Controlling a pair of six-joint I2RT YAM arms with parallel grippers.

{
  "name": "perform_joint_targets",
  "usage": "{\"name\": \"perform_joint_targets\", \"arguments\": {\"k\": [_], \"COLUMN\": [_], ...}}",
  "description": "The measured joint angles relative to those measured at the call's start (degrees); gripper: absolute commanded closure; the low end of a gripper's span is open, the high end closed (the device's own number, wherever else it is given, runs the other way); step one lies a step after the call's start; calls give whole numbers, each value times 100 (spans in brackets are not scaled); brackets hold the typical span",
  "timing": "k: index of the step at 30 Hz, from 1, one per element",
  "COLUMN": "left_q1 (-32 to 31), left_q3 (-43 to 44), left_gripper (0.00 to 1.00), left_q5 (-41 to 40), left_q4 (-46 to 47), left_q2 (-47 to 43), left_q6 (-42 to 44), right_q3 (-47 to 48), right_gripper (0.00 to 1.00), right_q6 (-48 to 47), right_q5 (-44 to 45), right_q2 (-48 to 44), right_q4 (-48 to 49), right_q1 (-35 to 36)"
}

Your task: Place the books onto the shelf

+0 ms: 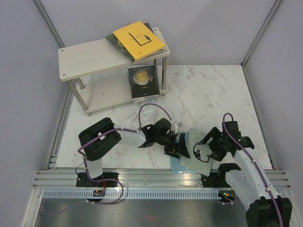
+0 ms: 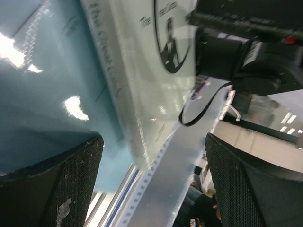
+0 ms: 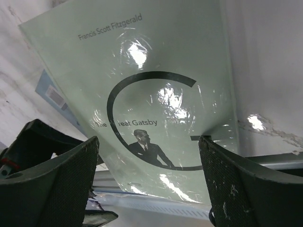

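Observation:
A pale grey-green book with a big "G" lies at the table's front edge on a teal-blue book. My left gripper is open at their left edge. In the left wrist view the pale book and the teal book end between the spread fingers of that gripper. My right gripper is open too. In its own view the right gripper straddles the pale book's near edge. The shelf stands at the back left. A yellow book lies stacked on a green one there, and a dark book sits below.
The marble tabletop is bordered by a ribbed metal rail in front and by grey enclosure walls at the sides. The two arms crowd together at the front centre, and the right arm's black body shows close in the left wrist view.

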Motion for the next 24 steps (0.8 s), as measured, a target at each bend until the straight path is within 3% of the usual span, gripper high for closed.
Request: {"name": "perform_joint_targets", "arguments": {"k": [4,8,12,13,15,16,19,21,24], "left_q1": [-11,-20,-44,-50,-59,-61,-48,-28,-28], "left_q3": [-197,-313,-319,-319,-315,-310,-278,-249,-254], "left_gripper": [10,16,33,44,57,71,97,98,98], "left_q5": [262,326,328,332,321,323,413,459,461], "left_q4": [1366,2090,2527,2603,2686,2684,2708,2767,2817], "left_q2": [402,616,868,931,1060,1126,1237,1237,1222], "left_q6": [-557,-922,-1191,-1268,-1373,-1414,-1593,-1692,-1696], "right_q3": [-240,-481,-654,-678,-726,-745,-787,-787,-719], "right_gripper": [26,31,35,36,38,39,39,37,25], "right_q6": [144,343,501,540,586,601,651,695,715], "right_q5": [-225,-518,-778,-826,-918,-949,-1049,-1121,-1180], "right_q2": [-332,-610,-684,-684,-682,-682,-686,-732,-791], "right_q4": [291,667,1021,1084,1185,1215,1316,1384,1375], "right_q1": [-9,-9,-13,-13,-13,-13,-15,-13,-11]}}
